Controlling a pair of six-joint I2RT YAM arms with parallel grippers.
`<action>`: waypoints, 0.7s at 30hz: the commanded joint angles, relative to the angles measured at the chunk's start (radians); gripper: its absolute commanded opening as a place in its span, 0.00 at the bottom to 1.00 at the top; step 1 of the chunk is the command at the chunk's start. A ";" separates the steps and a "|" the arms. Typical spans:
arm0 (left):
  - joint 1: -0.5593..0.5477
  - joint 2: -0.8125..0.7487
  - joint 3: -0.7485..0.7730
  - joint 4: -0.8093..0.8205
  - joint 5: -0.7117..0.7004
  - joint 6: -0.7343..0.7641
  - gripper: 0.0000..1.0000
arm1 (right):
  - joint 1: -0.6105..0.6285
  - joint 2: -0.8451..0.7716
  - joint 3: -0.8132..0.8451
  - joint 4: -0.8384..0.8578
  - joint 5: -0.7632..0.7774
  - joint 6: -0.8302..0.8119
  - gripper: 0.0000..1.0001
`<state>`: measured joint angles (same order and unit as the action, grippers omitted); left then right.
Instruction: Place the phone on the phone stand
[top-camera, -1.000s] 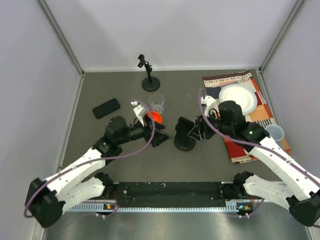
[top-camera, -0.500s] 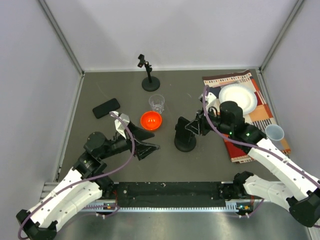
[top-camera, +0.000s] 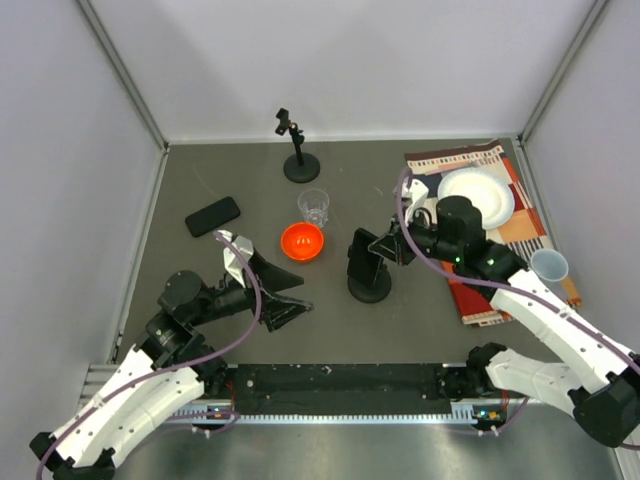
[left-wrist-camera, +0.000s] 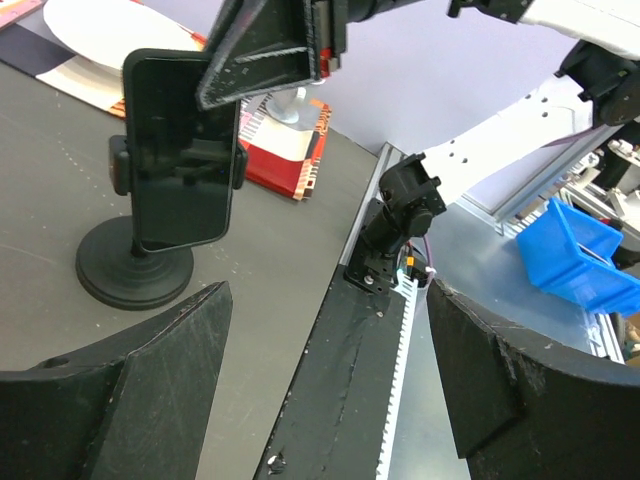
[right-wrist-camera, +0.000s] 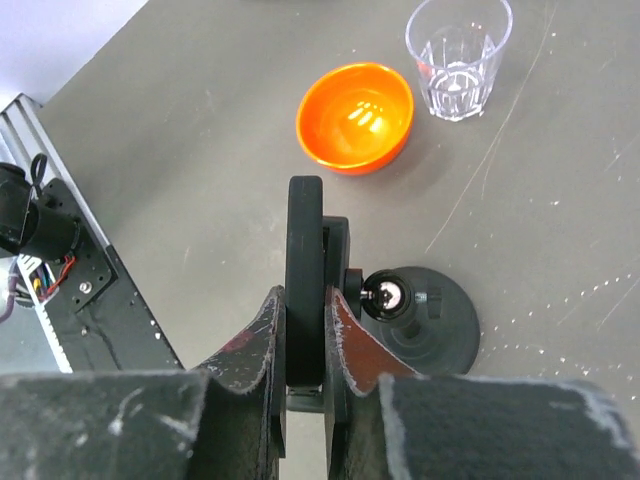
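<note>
Grey desk (top-camera: 330, 335) inside a white-walled cell. Upper left of the top view: black flat slab (top-camera: 212, 216), looks like a second phone, lying loose with nothing touching it. Lower left: left tool (top-camera: 293, 292), fingers spread wide and holding nothing. It is aimed at the centre, well apart from the stand, and probably parked clear so the other arm has room.

Centre: orange bowl (top-camera: 301, 241), clear glass (top-camera: 314, 207) just above it, small black tripod-like mount (top-camera: 296, 150) near the top. None of them in play.

Right of the bowl: phone stand (top-camera: 369, 288), round base flat on the desk. The phone (left-wrist-camera: 183, 150) stands upright in its cradle with the side clips hugging both edges. The right tool (right-wrist-camera: 306, 305) reaches in from the right, fingers pressed on the phone's front and back faces, pinching it, likely to steady it while it seats.

Judgement: the phone looks seated and letting go is what's left. A snagged pull could tip the stand.

Right side: white plate (top-camera: 480, 190) on a patterned mat (top-camera: 522, 222), pale cup (top-camera: 549, 265) at the mat's edge.
</note>
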<state>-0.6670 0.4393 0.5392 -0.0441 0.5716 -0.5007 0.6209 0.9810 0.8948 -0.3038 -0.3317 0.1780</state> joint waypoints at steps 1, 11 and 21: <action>0.004 -0.013 0.065 -0.017 0.056 0.008 0.84 | -0.062 0.056 0.094 0.028 -0.101 -0.078 0.00; 0.006 0.052 0.163 -0.077 0.093 0.010 0.83 | -0.343 0.195 0.320 -0.011 -0.522 -0.385 0.00; 0.004 0.118 0.223 -0.166 0.102 0.034 0.82 | -0.483 0.444 0.553 -0.049 -0.783 -0.541 0.00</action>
<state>-0.6666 0.5423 0.7208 -0.1867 0.6601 -0.4953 0.1719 1.3891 1.2621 -0.4709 -0.8818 -0.2855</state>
